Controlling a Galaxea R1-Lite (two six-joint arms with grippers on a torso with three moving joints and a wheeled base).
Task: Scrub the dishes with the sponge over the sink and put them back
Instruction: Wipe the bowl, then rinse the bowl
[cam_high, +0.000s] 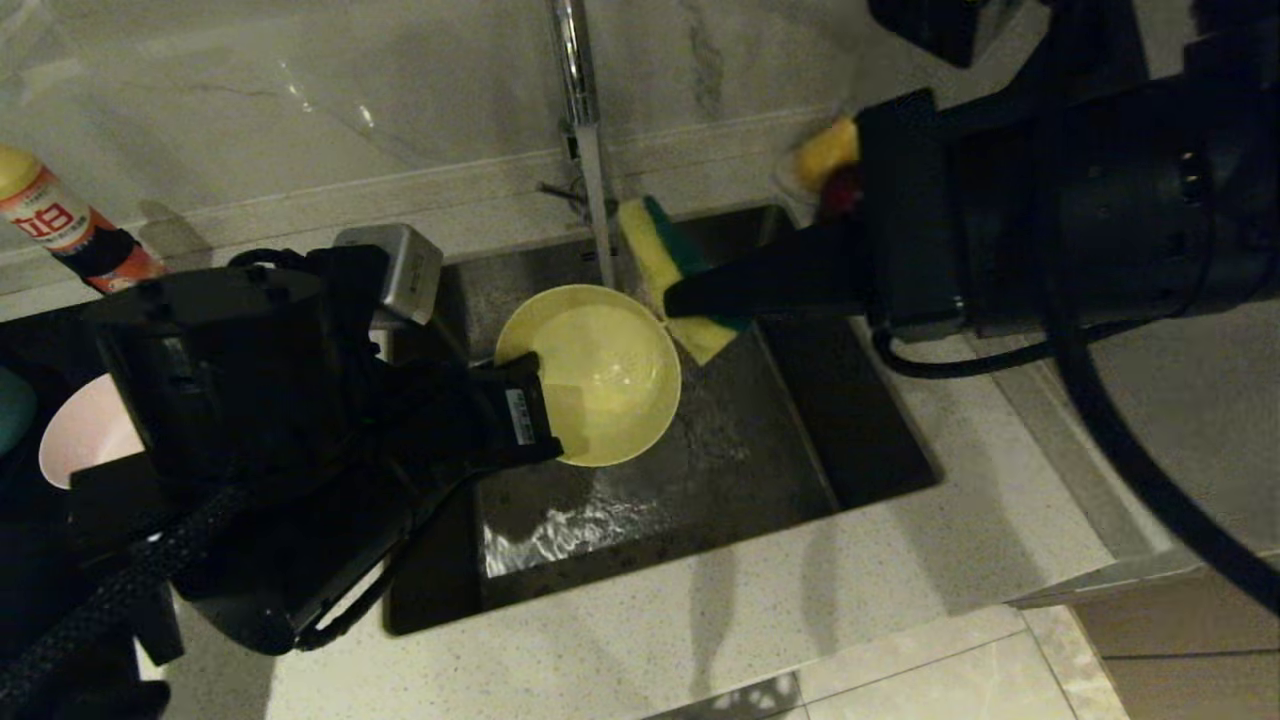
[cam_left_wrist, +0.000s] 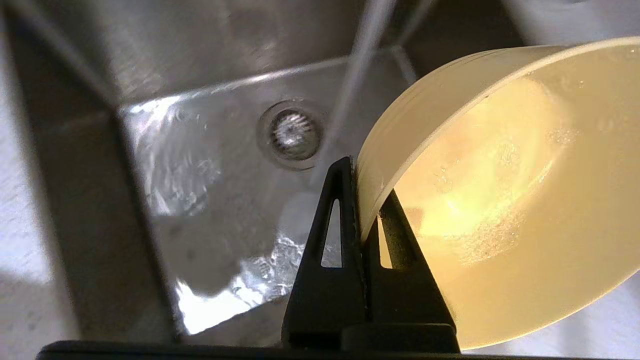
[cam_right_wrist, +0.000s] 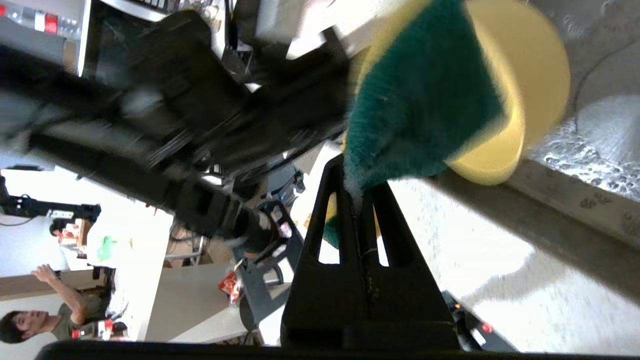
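Note:
Over the steel sink (cam_high: 800, 420) my left gripper (cam_high: 540, 400) is shut on the rim of the yellow bowl (cam_high: 600, 375), one finger inside and one outside. The bowl is tilted with its hollow facing up. The left wrist view shows the same pinch (cam_left_wrist: 362, 185) on the bowl (cam_left_wrist: 500, 190) above the drain (cam_left_wrist: 292, 132). My right gripper (cam_high: 685, 295) is shut on one end of the sponge (cam_high: 665, 260), right beside the bowl's far rim. Its green face (cam_right_wrist: 425, 100) rises from the shut fingertips (cam_right_wrist: 357, 180). A pink bowl (cam_high: 85, 430) at the left is partly hidden by my left arm.
Water runs from the chrome tap (cam_high: 590, 130) and pools on the sink floor. A detergent bottle (cam_high: 70, 235) lies at the far left and a grey metal part of my left arm shows by the sink's left corner. A small dish with fruit (cam_high: 825, 165) sits behind my right gripper. Pale counter (cam_high: 800, 620) borders the sink's front.

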